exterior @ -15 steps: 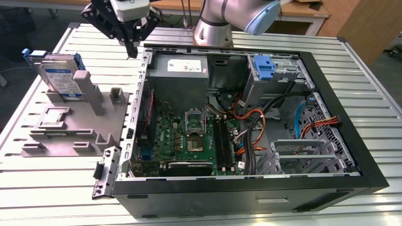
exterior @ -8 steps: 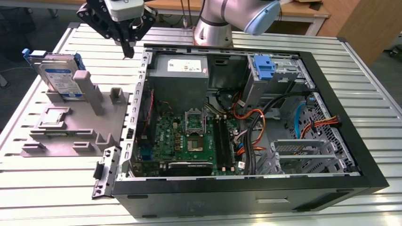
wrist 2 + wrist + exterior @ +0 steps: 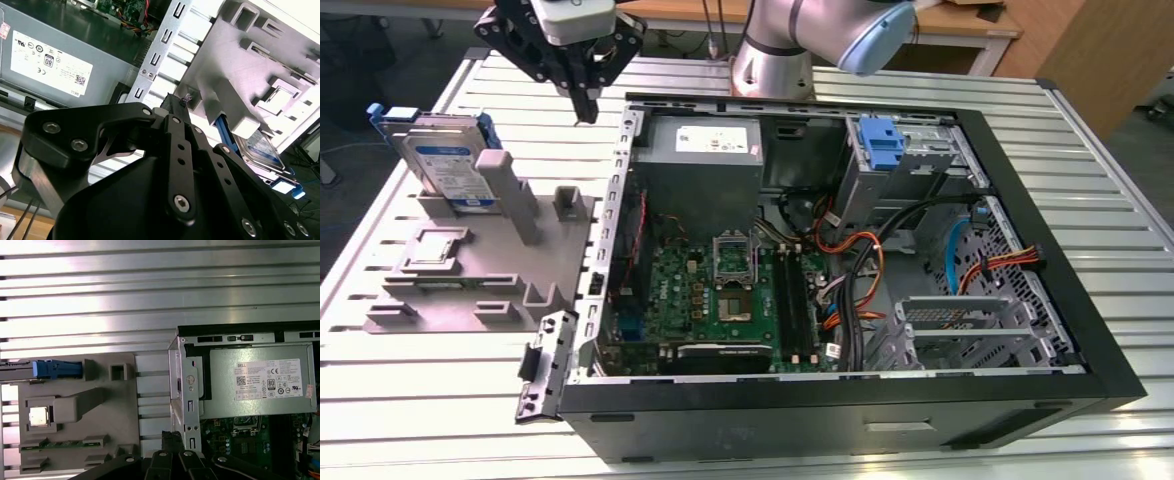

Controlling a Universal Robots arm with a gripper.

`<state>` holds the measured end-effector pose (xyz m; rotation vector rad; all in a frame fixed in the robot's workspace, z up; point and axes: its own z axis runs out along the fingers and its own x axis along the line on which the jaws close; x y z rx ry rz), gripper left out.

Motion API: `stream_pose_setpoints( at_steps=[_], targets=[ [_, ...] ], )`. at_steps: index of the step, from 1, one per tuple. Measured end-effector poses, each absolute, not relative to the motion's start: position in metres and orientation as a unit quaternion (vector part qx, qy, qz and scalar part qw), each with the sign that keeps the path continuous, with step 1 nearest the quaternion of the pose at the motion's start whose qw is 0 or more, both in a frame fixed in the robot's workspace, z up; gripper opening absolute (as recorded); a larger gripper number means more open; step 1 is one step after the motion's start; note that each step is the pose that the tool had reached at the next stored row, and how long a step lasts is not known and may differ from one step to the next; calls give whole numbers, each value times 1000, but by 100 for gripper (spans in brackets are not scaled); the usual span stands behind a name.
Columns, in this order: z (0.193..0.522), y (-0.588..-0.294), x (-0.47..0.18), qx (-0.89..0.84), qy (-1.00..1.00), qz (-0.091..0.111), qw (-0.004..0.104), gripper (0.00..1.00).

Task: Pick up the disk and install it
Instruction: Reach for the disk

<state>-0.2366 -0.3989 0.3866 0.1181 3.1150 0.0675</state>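
Exterior view | disk (image 3: pixel 443 160): silver, white-blue label, blue frame | upright on stand (image 3: pixel 467 270)

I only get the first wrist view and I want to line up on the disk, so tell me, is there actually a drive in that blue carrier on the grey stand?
Observer: Yes; in the exterior view the disk stands on edge in the grey stand, its labelled face showing.
Operator: And the gripper?
Observer: The gripper is shut on nothing, apart from the disk, toward the exterior view's right of it, by the computer case wall.
Operator: Anything blue inside the case?
Observer: A blue bracket sits at the metal drive cage.
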Motion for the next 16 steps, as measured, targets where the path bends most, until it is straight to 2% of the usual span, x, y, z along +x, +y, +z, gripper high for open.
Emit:
stream_pose_setpoints(
  at_steps=[15, 16],
  targets=[
    [385, -399, -249, 38, 999, 22, 12, 10],
    [384, -399, -252, 38, 999, 22, 9, 10]
  ],
)
